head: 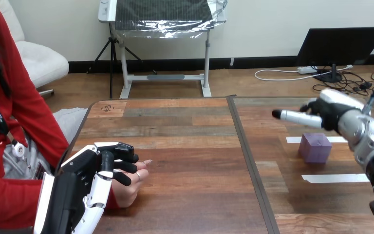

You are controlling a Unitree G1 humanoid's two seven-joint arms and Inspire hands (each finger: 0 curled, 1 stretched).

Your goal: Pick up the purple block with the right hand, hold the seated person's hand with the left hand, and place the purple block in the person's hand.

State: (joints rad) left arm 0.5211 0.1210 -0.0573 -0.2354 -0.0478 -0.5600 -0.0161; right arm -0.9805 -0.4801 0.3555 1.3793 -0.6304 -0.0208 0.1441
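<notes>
Purple block [315, 147] sits at the table's [190, 146] 3 o'clock between two white tape strips [336, 178] (at its 12 and 6). Right hand [328, 114] hovers at its 1 o'clock, fingers straight, holding nothing. At 8 o'clock the left hand [85, 168] hovers half curled above the person's hand [129, 187]

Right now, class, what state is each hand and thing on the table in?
left hand: fingers half curled, holding nothing
right hand: open, apart from the purple block
person's hand: on the table, under the left hand
purple block: resting on the table, not held
</notes>
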